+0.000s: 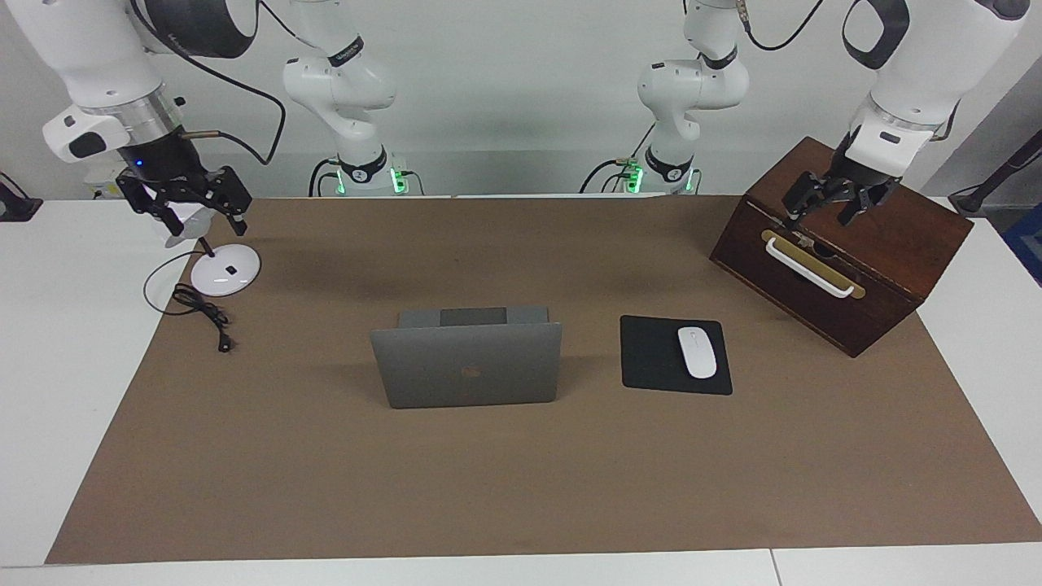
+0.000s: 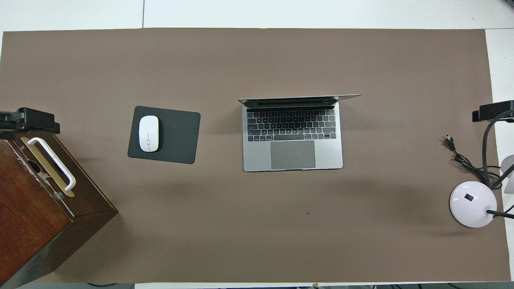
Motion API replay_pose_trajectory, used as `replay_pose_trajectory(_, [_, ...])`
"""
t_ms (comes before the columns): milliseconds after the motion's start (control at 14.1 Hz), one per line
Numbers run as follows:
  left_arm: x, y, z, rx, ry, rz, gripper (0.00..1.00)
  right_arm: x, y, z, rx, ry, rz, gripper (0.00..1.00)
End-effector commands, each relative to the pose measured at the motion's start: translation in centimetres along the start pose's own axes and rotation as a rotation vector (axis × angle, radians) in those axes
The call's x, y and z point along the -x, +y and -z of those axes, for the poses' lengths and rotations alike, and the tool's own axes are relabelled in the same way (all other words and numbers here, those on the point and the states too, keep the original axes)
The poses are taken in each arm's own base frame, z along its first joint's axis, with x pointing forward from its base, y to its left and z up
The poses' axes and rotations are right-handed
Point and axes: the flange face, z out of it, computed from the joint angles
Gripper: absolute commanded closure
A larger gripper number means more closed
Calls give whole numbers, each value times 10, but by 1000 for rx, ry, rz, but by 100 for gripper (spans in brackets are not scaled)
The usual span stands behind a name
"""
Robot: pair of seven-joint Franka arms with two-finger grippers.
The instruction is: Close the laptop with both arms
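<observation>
The laptop (image 1: 466, 364) stands open on the brown mat in the middle of the worktop (image 1: 49, 342), lid upright, keyboard facing the robots, well apart from both sets of fingers and between them. The left gripper (image 1: 829, 207) hangs over the wooden box (image 1: 887, 268) at the left arm's end, fingers apart and empty. The right gripper (image 1: 195, 210) hangs above the white lamp base (image 1: 225, 269) at the right arm's end, fingers apart, holding nothing. A white mouse (image 1: 697, 352) lies on a black mouse pad (image 1: 651, 358) beside the laptop, toward the left gripper
</observation>
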Motion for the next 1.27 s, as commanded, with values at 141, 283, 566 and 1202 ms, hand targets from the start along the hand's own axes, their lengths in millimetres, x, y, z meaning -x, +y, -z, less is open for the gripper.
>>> replay_pose_trajectory(141, [-1, -1, 4, 3, 9, -9, 0, 6, 2, 0, 17, 12, 6, 0])
replay_pose_trajectory(283, [-1, -2, 4, 3, 8, -6, 0, 6, 2, 0, 17, 9, 8, 0])
replay_pose_trajectory(566, [5, 0, -3, 3, -8, -12, 0, 6, 2, 1, 17, 11, 8, 0])
replay_pose_trajectory(1202, [4, -7, 1, 5, 31, 7, 0, 6, 2, 5, 18, 20, 3, 27])
